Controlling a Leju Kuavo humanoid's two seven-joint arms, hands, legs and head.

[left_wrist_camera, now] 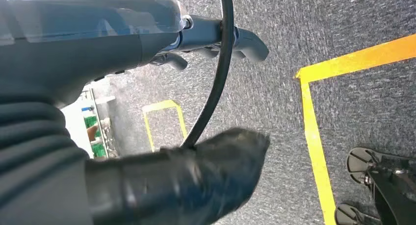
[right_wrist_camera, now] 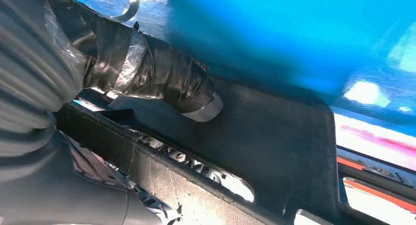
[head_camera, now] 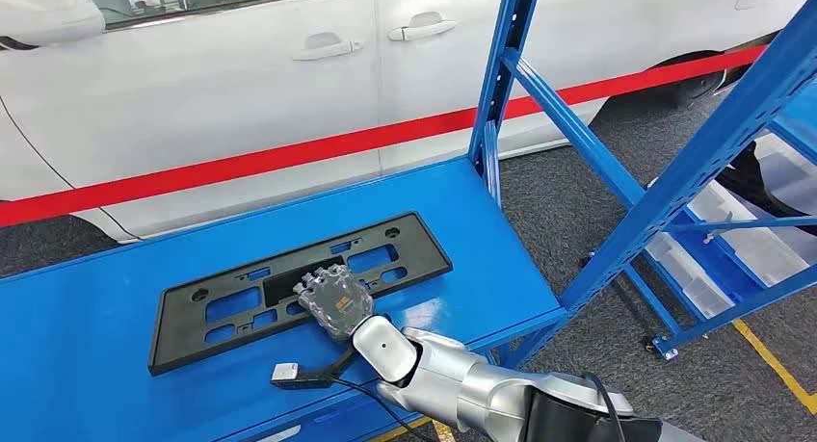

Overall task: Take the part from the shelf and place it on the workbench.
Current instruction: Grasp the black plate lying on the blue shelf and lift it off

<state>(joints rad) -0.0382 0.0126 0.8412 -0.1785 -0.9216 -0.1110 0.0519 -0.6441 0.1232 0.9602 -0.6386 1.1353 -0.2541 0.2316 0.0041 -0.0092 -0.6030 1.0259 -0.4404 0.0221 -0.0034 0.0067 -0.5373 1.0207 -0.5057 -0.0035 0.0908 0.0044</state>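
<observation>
— Where was the part (head_camera: 289, 288)?
— Held up above the blue workbench (head_camera: 96, 365), near the front edge.
— Right hand (head_camera: 332, 302)?
— Rested over the part's middle, fingers (right_wrist_camera: 196, 100) clamped around its edge.
— Left hand (left_wrist_camera: 206, 43)?
— Hung above grey floor (left_wrist_camera: 294, 19), fingers apart, holding nothing.
</observation>
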